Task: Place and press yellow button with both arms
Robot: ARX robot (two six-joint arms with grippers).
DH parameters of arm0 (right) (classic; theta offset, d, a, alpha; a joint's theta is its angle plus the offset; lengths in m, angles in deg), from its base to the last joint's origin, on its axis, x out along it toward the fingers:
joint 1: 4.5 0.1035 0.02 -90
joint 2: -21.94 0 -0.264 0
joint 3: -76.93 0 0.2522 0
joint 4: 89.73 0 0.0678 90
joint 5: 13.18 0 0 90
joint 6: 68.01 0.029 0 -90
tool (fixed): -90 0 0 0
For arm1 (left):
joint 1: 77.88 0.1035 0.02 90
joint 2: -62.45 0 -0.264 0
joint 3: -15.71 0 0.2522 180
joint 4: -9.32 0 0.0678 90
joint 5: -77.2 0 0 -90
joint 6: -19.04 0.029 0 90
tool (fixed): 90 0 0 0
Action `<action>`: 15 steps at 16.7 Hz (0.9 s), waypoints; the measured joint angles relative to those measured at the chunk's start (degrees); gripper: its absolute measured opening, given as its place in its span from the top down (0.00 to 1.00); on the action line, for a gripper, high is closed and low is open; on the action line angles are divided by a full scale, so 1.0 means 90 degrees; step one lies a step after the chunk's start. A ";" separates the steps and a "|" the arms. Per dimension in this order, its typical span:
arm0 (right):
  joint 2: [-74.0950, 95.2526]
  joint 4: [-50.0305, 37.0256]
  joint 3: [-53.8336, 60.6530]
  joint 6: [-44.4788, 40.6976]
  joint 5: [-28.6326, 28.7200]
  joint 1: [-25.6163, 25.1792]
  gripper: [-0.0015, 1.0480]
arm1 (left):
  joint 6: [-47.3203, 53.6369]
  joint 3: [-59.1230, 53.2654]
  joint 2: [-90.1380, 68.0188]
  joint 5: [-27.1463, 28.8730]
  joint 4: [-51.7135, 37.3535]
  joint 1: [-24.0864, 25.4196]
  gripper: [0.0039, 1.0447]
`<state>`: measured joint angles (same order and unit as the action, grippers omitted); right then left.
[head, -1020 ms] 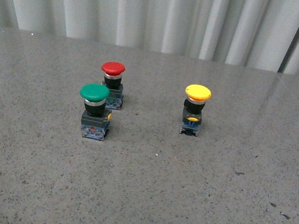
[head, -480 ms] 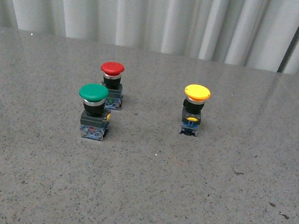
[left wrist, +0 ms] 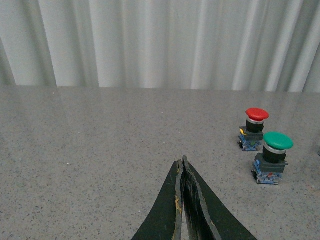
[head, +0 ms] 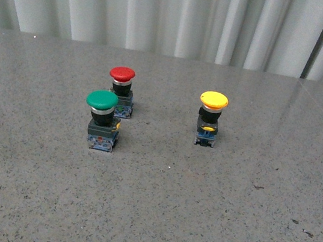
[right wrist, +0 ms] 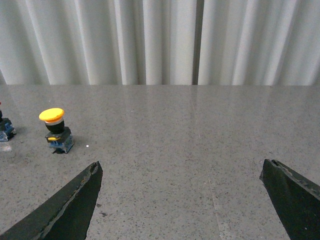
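The yellow button stands upright on the grey table, right of centre in the front view; it also shows in the right wrist view, far off to one side of my right gripper. No arm shows in the front view. My left gripper is shut and empty, its black fingers pressed together above bare table, well apart from the buttons. My right gripper is open wide and empty, with bare table between its fingers.
A green-capped button and a red-capped button stand close together left of centre; both show in the left wrist view, green and red. A white pleated curtain hangs behind the table's far edge.
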<state>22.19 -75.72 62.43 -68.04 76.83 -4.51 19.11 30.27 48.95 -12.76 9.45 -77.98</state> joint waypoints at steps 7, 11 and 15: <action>0.0000 0.0000 0.0000 0.0002 0.0002 0.0000 0.06 | -0.0002 0.0005 0.1433 -0.0002 0.1549 0.0005 0.99; 0.0000 0.0000 0.0000 0.0002 0.0000 0.0000 0.06 | -0.0005 0.0005 0.1433 0.0000 0.1542 0.0005 0.93; 0.0000 0.0000 0.0000 0.0000 0.0000 0.0000 0.06 | -0.0005 0.0005 0.1433 0.0000 0.1542 0.0005 0.53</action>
<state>22.19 -75.72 62.43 -68.04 76.83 -4.51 19.07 30.31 61.85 -12.76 23.33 -77.94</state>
